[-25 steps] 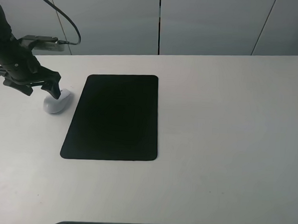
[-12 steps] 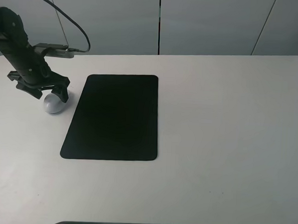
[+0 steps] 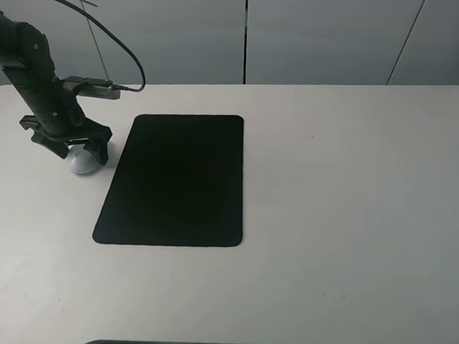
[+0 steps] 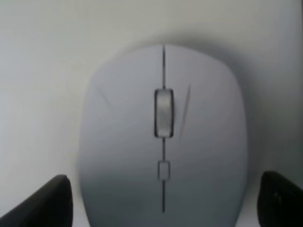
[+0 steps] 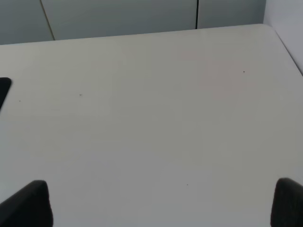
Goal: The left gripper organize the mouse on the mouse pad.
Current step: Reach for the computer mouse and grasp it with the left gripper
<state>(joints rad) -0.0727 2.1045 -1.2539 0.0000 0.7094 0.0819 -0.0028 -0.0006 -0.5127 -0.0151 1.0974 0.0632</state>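
The left hand (image 3: 80, 150) straddles the mouse (image 3: 81, 164), spread to pinch it; the mouse lies on the counter (image 3: 352, 186) just beside the mouse pad (image 3: 179, 181).

Mouse (image 3: 82, 163) on table (image 3: 352, 186), just left of mouse pad (image 3: 179, 181); left gripper (image 3: 80, 152) straddling mouse.

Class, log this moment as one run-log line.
left gripper: open, straddling mouse | mouse: off mouse pad | right gripper: open, holding nothing
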